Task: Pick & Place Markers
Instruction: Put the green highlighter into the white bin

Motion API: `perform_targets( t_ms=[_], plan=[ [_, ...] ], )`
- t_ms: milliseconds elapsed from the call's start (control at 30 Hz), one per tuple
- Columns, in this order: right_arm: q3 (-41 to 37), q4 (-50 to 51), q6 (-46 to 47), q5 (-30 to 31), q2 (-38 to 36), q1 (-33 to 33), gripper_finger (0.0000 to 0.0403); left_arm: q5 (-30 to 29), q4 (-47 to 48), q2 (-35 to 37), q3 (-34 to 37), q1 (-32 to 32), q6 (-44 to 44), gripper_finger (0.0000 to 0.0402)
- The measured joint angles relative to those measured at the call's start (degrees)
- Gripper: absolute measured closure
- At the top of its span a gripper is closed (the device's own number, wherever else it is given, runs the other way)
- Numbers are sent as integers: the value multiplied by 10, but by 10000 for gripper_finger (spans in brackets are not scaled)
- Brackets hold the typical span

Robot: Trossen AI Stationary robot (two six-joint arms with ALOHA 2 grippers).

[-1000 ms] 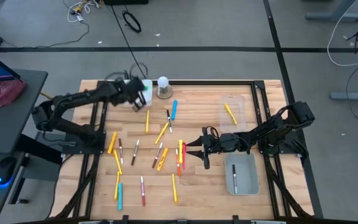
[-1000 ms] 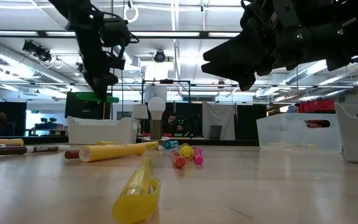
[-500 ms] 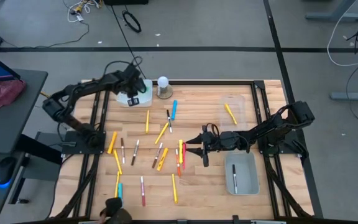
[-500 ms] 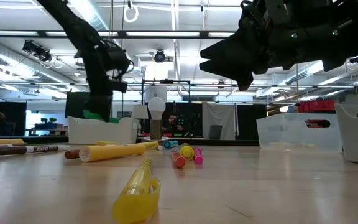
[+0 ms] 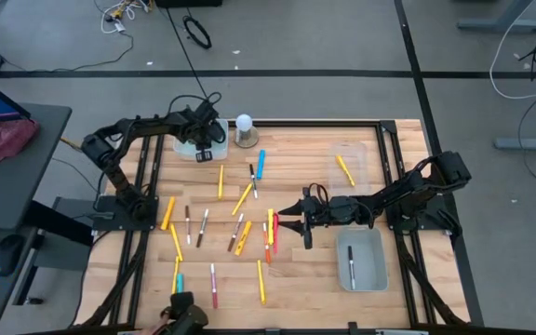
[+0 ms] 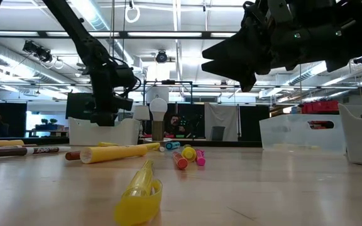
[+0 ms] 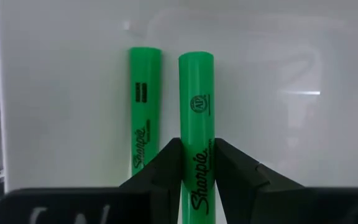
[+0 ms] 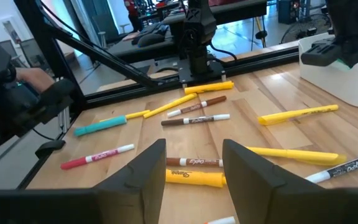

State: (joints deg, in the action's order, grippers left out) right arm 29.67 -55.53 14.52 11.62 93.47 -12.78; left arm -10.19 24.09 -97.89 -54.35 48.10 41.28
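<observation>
My left gripper [image 5: 203, 141] reaches down into the white bin [image 5: 182, 149] at the table's far left and is shut on a green marker [image 7: 196, 93]. A second green marker [image 7: 145, 106] lies on the bin floor beside it. In the low view the left gripper [image 6: 102, 116] is sunk behind the bin wall [image 6: 102, 132]. My right gripper [image 5: 282, 223] hovers open above the table's middle, over a scatter of yellow, red, brown and blue markers [image 5: 240, 223]. None of them lies between its fingers [image 8: 148, 168]. My left gripper pinches the green marker's barrel [image 7: 196, 163] between its two fingers, at the printed lettering. The fingers come from above and lie across the marker. The marker lies level inside the white bin, parallel to the other green one. Whether it rests on the bin floor, I cannot tell.
A white ball-topped object [image 5: 244, 128] stands just right of the white bin. A clear bin [image 5: 347, 167] holds a yellow marker, and a grey bin [image 5: 361, 261] near the right holds a white one. A dark shape [image 5: 180, 316] shows at the near edge.
My left gripper has come down from above the white bin into it, carrying the green marker below the rim, still shut on it. The left arm has folded closer to the far-left corner. A dark shape has appeared at the table's near edge.
</observation>
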Motion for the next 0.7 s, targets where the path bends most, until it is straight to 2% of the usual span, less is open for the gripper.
perform_targets(
  t_ms=[433,700],
  plan=[
    [0,0,0,0,0,0,243,59,0,0,0,0,3,314],
    [0,0,0,0,0,0,243,64,0,0,0,0,-1,314]
  ],
)
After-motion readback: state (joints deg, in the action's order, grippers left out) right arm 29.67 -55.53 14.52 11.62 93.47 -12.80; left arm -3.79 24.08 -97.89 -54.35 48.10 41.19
